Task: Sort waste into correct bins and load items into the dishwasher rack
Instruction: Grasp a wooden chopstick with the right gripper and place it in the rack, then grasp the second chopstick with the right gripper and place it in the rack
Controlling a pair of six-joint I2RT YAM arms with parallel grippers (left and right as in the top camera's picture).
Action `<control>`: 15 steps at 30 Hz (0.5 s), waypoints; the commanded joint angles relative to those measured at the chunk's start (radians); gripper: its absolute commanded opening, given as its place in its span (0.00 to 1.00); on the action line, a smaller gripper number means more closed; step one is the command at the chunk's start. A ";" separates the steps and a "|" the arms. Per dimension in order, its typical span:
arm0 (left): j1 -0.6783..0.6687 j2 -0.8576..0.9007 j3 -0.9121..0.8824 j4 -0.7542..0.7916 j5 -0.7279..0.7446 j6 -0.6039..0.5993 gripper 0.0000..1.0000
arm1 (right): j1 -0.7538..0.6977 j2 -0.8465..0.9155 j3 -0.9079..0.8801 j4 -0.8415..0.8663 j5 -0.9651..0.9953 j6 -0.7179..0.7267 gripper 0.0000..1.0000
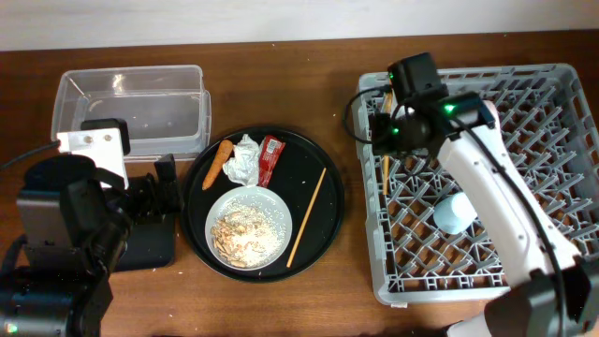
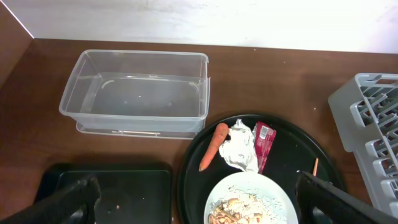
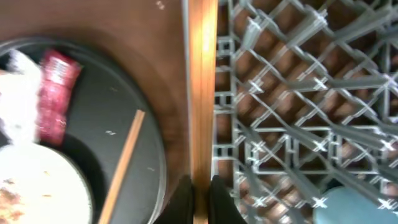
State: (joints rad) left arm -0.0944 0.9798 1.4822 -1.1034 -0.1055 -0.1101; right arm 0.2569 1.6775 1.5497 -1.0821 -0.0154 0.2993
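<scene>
right wrist view: chopstick was held pinched in right gripper, long axis aligned along dishwasher rack left edge.

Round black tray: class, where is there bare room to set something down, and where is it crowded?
Bare: the strip of round tray between red wrapper and chopstick, and right of the chopstick. Crowded: carrot, napkin and wrapper at top, bowl below.

Left arm: folded low at the near left
Left pincer: fingers spread wide apart, holding nothing
Right arm: stretched forward, white link angled inward
Right pincer: fingers pinched on a thin wooden chopstick
</scene>
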 commanded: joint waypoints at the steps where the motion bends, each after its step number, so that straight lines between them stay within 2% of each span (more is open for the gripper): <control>1: -0.001 0.002 0.006 0.002 -0.008 -0.009 0.99 | -0.017 0.093 -0.041 -0.013 0.031 -0.094 0.04; 3: -0.001 0.003 0.006 0.002 -0.008 -0.009 0.99 | -0.017 0.123 -0.048 -0.016 0.028 -0.094 0.06; 4: -0.001 0.003 0.006 0.002 -0.008 -0.009 0.99 | -0.015 0.129 -0.048 -0.017 0.027 -0.094 0.13; 5: -0.001 0.003 0.006 0.002 -0.008 -0.009 0.99 | -0.015 0.129 -0.048 -0.018 0.028 -0.094 0.29; 6: -0.001 0.003 0.006 0.002 -0.008 -0.009 0.99 | -0.015 0.128 -0.046 -0.019 0.027 -0.093 0.40; 7: -0.001 0.002 0.006 0.002 -0.008 -0.009 0.99 | -0.015 0.122 -0.043 -0.023 0.025 -0.093 0.46; 10: -0.001 0.002 0.006 0.002 -0.008 -0.009 0.99 | 0.007 0.075 -0.039 -0.018 -0.139 -0.092 0.49; 11: -0.001 0.003 0.006 0.002 -0.008 -0.009 0.99 | 0.041 0.059 -0.039 -0.003 -0.185 -0.048 0.49; 15: -0.001 0.002 0.006 0.002 -0.008 -0.009 0.99 | 0.163 0.072 -0.041 0.056 -0.185 0.052 0.48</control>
State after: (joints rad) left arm -0.0944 0.9798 1.4822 -1.1034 -0.1055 -0.1104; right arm 0.3218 1.7641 1.5005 -1.0576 -0.1406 0.2634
